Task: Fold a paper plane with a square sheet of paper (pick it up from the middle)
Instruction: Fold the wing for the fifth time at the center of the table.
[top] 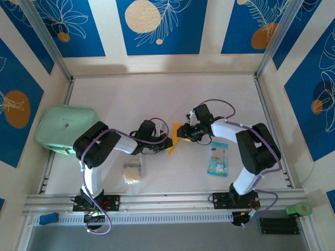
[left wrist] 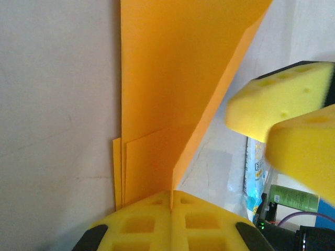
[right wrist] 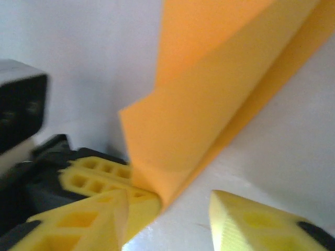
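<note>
Left wrist: the left pincer [left wrist: 171, 206] clamps the edge of the orange paper [left wrist: 172, 78]; the right pincer [left wrist: 251, 133] stands open beside it.

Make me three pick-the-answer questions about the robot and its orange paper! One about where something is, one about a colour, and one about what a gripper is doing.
1. Where is the orange paper?
A. on the green case
B. between the left gripper and the right gripper
C. under the packet

2. What colour are the finger pads?
A. yellow
B. red
C. white

3. What is the left gripper doing?
A. wide open
B. shut on nothing
C. shut on the orange paper

Answers:
1 B: the top view shows one arm tip on each side of it.
2 A: both wrist views show yellow pads.
3 C: its pads are pressed together with the paper's edge pinched between them.
</note>
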Controlling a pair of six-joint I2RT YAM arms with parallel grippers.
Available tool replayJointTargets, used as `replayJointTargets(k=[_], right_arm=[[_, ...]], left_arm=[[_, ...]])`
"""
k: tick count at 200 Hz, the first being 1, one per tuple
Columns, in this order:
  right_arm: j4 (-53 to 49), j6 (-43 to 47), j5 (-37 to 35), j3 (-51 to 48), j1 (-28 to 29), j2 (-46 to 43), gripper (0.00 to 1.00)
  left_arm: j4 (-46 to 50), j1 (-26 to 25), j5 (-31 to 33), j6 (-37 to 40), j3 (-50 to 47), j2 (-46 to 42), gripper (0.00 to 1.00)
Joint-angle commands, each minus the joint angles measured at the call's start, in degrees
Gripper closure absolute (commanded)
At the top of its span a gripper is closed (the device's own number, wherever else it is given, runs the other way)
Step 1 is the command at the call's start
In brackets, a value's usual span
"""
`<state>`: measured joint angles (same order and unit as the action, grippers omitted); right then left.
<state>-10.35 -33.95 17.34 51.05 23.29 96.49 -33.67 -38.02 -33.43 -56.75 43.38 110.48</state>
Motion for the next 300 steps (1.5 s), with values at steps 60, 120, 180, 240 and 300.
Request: replayJointTargets(k=[60, 120, 180, 240, 300], right_arm=[[12.03, -1.94, 11.27, -1.20, -1.49, 3.42, 0.79], [12.91, -1.12, 12.71, 0.22, -1.22, 7.47, 0.82], [12.07, -0.70, 13.08, 1.40, -0.72, 9.36, 0.82], [9.67, 0.20, 12.21, 2.76, -0.52, 10.67, 0.83], [7.49, 0.47, 11.32, 3.80, -0.43, 11.86, 0.83]], left_arm=[[5.11, 1.43, 2.97, 0.31, -2.15, 3.25, 1.00], [5.03, 1.42, 2.74, 0.25, -2.20, 3.34, 0.98], [4.87, 1.44, 2.74, 0.28, -2.11, 4.52, 0.90], [6.05, 1.40, 3.06, 0.85, -2.04, 4.88, 0.91], [7.82, 1.37, 3.59, 1.03, -1.67, 4.97, 0.95]])
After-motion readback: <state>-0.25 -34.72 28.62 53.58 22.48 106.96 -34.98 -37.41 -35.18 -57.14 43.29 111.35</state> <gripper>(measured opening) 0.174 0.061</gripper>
